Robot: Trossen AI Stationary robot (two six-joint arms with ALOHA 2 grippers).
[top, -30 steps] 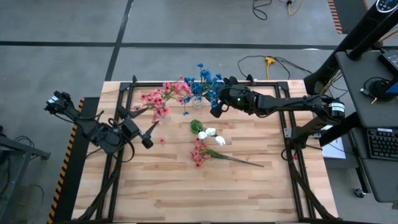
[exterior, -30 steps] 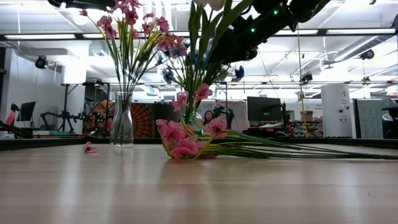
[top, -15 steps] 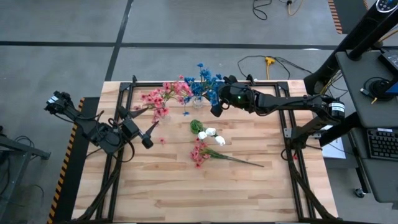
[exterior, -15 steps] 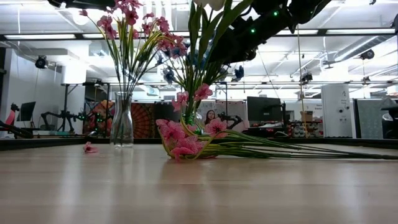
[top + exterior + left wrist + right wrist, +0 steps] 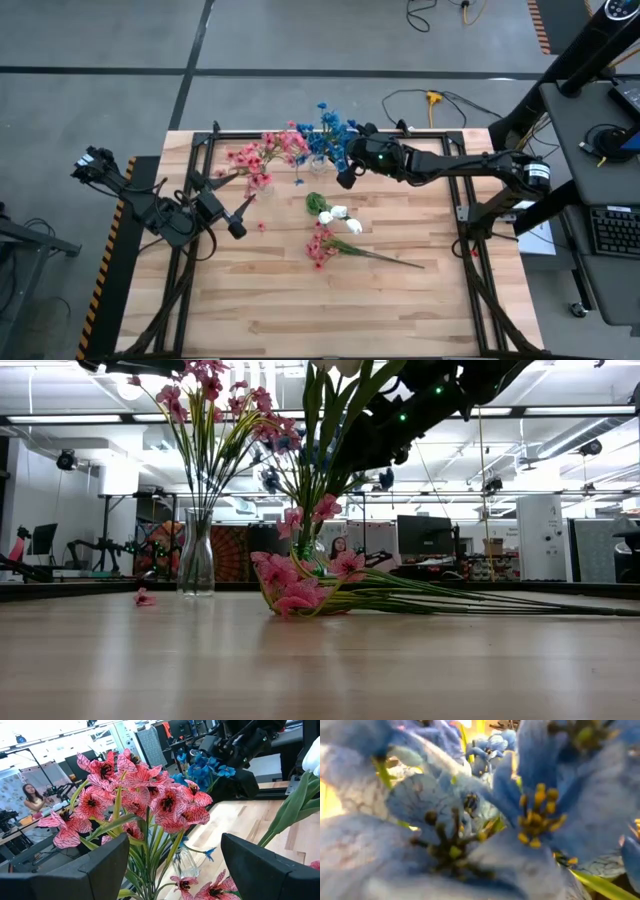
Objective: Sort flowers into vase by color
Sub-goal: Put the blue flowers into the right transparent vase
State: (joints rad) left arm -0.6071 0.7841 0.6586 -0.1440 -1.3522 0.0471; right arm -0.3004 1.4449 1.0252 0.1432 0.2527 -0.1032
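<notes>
Pink flowers (image 5: 262, 158) stand in a clear glass vase (image 5: 196, 555) near the table's far edge. Blue flowers (image 5: 330, 130) stand just right of them, stems down in a second vase. A white sprig (image 5: 338, 212) stands in a vase and a pink sprig (image 5: 320, 247) lies flat mid-table, with its stems running toward the right. My left gripper (image 5: 242, 217) is open, near the table's left side, and faces the pink bunch (image 5: 145, 800) without touching it. My right gripper (image 5: 345, 178) hovers at the blue blossoms (image 5: 535, 810), which fill its wrist view and hide its fingers.
A loose pink blossom (image 5: 261, 226) lies on the wood near my left gripper, and a small blue bit (image 5: 298, 182) lies by the vases. A black frame (image 5: 200, 160) runs along the table's sides. The table's near half is bare wood (image 5: 300, 310). A person (image 5: 31, 795) sits in the room beyond.
My right arm has dipped slightly over the blue flowers. The flowers, the vases and my left arm have kept still.
</notes>
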